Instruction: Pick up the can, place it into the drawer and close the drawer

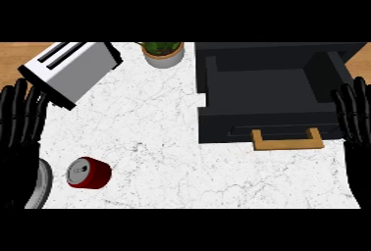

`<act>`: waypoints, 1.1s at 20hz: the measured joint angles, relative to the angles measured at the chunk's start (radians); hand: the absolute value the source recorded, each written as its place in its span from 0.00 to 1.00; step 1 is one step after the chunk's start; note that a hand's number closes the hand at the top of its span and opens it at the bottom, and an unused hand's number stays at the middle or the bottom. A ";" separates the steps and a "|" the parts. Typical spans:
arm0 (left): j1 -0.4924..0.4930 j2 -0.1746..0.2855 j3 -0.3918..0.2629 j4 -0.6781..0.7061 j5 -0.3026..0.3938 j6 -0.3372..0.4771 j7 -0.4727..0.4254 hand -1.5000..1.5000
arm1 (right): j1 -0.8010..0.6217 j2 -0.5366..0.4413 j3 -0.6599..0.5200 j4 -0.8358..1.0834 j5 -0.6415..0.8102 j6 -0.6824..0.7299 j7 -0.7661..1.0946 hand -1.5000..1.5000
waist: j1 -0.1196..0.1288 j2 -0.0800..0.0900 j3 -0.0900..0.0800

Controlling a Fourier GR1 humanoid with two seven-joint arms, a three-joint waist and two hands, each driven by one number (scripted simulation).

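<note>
A red can [89, 172] with a silver top stands on the white marble counter at the lower left. The black drawer [272, 93] is pulled open at the upper right, its inside bare, with a wooden handle [287, 140] on its front. My left hand [18, 132] rests open at the left edge, fingers up, a little left of and above the can. Along the right edge my right hand [357, 127] rests open, fingers up, beside the drawer's front right corner. Neither hand touches anything.
A silver toaster [71, 70] lies at an angle at the upper left. A potted plant [163, 51] stands at the back, between toaster and drawer. A grey rounded rim [42, 184] shows at the lower left, next to the can.
</note>
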 measured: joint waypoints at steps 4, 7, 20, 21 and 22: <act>0.012 0.035 -0.033 -0.020 0.099 -0.118 -0.026 0.00 | -0.001 0.020 0.005 0.002 0.004 -0.014 -0.015 0.00 | 0.013 -0.002 -0.024; 0.070 0.085 -0.063 -0.047 0.202 -0.240 -0.018 0.00 | 0.005 0.028 0.000 0.010 0.006 -0.028 0.020 0.00 | 0.025 -0.004 -0.032; 0.325 0.260 0.111 -0.116 0.480 -0.482 0.143 0.00 | 0.153 0.033 -0.035 -0.003 -0.031 -0.013 0.163 0.00 | 0.024 -0.004 -0.036; 0.332 0.257 0.121 -0.129 0.495 -0.483 0.163 0.00 | 0.155 0.037 -0.030 -0.008 -0.023 -0.016 0.168 0.00 | 0.024 -0.004 -0.036; 0.328 0.256 0.135 -0.123 0.506 -0.486 0.175 0.00 | 0.162 0.034 -0.038 -0.013 -0.031 -0.008 0.169 0.00 | 0.023 -0.004 -0.036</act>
